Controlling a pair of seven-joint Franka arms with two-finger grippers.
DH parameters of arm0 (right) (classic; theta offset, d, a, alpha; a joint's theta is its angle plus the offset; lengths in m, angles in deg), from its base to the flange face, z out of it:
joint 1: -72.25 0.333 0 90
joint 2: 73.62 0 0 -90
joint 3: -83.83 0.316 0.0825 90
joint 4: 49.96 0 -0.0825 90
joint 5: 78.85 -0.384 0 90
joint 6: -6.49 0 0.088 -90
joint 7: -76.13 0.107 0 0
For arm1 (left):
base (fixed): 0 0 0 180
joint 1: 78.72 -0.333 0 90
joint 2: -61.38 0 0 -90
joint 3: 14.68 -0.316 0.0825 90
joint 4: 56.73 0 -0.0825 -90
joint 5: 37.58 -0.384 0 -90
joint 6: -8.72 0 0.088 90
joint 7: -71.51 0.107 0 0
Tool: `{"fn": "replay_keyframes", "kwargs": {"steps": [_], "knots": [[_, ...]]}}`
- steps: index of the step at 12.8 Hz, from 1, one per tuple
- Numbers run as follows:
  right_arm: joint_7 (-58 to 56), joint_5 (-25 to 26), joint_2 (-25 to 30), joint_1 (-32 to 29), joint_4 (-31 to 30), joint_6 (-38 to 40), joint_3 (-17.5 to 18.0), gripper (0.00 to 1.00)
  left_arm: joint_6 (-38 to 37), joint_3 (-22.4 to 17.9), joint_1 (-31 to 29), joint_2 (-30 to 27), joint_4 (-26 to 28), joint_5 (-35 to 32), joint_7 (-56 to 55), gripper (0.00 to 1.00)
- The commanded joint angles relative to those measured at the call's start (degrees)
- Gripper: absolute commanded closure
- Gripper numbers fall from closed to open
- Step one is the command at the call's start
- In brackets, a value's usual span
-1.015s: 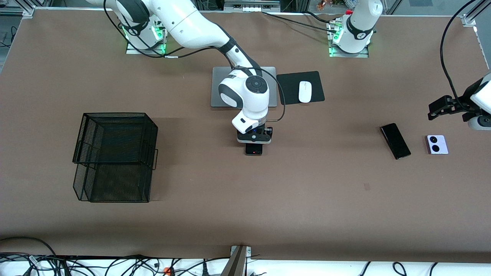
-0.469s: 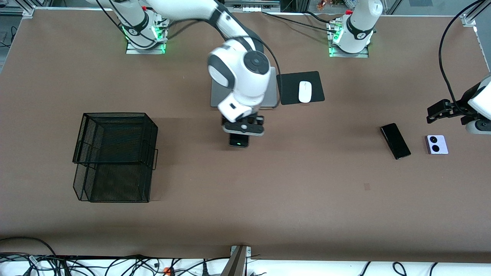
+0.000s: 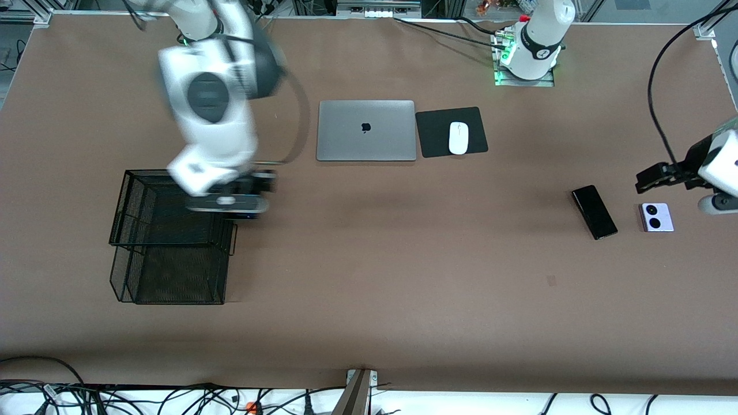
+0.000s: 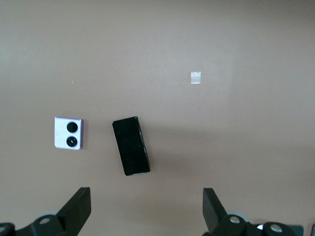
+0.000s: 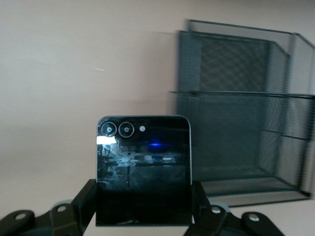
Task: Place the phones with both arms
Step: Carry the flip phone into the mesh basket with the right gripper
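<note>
Three phones are in view. Right claw, blurred in the front view, hangs over the rim of the black wire-mesh basket at the right arm's end of the counter; the right wrist view shows its fingers pinching the black flip phone upright by its side edges, the basket just beside it. Left claw hovers at the left arm's end with its fingers spread wide, over bare counter near two phones lying flat: the long slim black phone and, just beside it toward the counter's end, the lavender-white flip phone, its two camera circles up. Silver laptop, closed, lies near the robots' bases, with the white mouse on a black mouse pad beside it.
</note>
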Motion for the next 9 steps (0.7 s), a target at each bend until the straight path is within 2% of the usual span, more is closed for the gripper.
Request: {"fn": "replay_keyframes", "kwargs": {"steps": [1,3,5,7,9], "knots": [[-11.11,-1.20,12.33,0.72,-15.75,-5.61,-8.29,1.00,0.47,0.56,1.09,6.13,-4.05,-5.49,-3.25,0.00],[-19.45,-1.20,16.39,0.72,-23.23,-10.54,-15.58,1.00,0.47,0.57,0.75,7.36,-3.89,-5.95,-3.51,0.00],[-24.92,-1.73,16.41,0.72,-27.11,-14.93,-21.31,1.00,0.56,0.57,-0.13,8.59,-3.36,-5.25,-3.51,0.00],[-25.82,-2.43,14.31,0.54,-27.92,-18.02,-22.91,1.00,0.65,0.39,-2.06,11.31,-3.10,-5.07,-3.69,0.00],[-27.31,-4.62,11.33,-0.85,-27.83,-21.35,-23.09,1.00,3.78,0.39,-3.65,12.47,0.31,-3.93,-5.44,0.00]]}}
